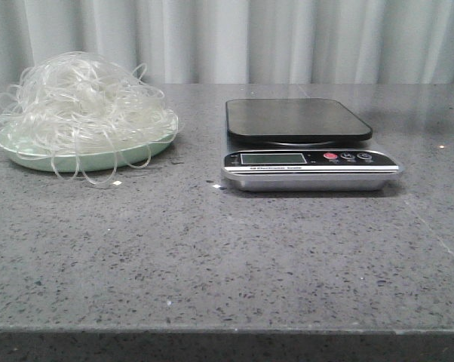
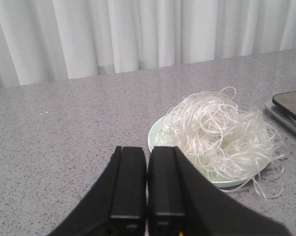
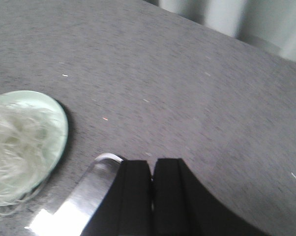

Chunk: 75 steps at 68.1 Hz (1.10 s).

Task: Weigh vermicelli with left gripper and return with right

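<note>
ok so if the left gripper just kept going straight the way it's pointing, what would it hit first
Probably the vermicelli on the pale green plate, though the pile sits slightly to one side of the shut left gripper, so it might only graze the near edge. Depth is unclear.

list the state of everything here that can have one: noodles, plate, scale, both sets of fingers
vermicelli: heaped on the plate, loose loops hanging over its rim, not held
plate: full, flat on the table
scale: platform bare, nothing on it; display too small to read
left gripper: fingers shut, empty, short of the plate
right gripper: fingers shut, empty, above the scale's edge
</note>
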Available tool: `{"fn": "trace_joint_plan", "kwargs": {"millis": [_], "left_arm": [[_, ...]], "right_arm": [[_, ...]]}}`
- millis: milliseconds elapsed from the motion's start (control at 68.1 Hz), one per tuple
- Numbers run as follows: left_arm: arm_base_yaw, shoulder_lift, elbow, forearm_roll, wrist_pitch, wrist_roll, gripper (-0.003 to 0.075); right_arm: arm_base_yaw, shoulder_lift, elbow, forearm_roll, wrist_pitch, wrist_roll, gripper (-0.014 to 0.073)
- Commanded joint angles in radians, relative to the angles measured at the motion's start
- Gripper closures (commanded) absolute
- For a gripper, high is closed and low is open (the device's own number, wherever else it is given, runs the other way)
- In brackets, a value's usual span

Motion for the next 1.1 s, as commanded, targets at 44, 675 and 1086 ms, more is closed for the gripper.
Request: {"fn": "trace_joint_plan", "kwargs": {"millis": [44, 675, 1086], "left_arm": [[0.002, 0.006, -0.025, -0.004, -0.080, -0.007, 0.0584], [0.002, 0.006, -0.025, -0.004, -0.078, -0.007, 0.0584], [0.002, 0.006, -0.025, -0.004, -0.075, -0.007, 0.0584]], "right_arm": [[-0.067, -0.148, 0.151, 0.025, -0.161, 0.008, 0.0441], [-0.172, -0.749, 1.062, -0.096, -0.671, 0.008, 0.0440], [-0.173, -1.100, 1.337, -0.128, -0.905, 0.008, 0.0440]]}}
